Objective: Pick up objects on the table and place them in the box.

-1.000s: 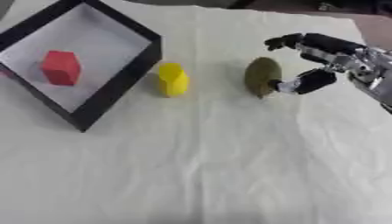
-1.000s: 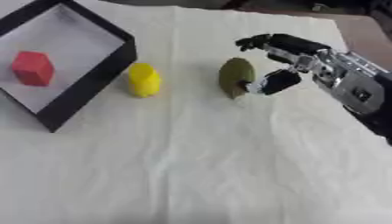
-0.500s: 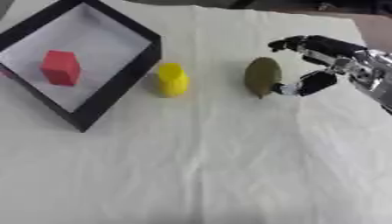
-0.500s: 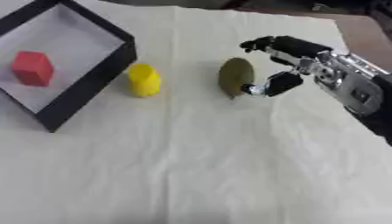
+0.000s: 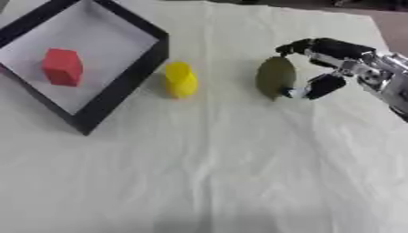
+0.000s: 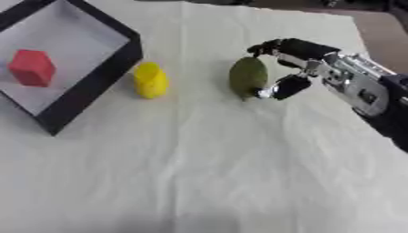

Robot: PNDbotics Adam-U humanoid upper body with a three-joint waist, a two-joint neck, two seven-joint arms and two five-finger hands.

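Note:
An olive-green oval object (image 5: 275, 77) stands on the white cloth right of centre. My right hand (image 5: 334, 68) comes in from the right and cups it: the fingers (image 5: 296, 46) arch over its top and the thumb tip (image 5: 295, 93) touches its lower right edge. The object still rests on the cloth. A yellow rounded object (image 5: 181, 79) stands left of it, just outside the box. The black-walled box (image 5: 119, 88) with a white floor lies at the upper left and holds a red cube (image 5: 62, 67). My left hand shows in neither view.
The white cloth (image 5: 207, 173) covers the table, with wide bare room across the front half. A brown surface (image 6: 374, 32) shows beyond the cloth at the upper right.
The right hand has come down slightly at the olive object, its thumb still against the lower edge. The objects have not moved.

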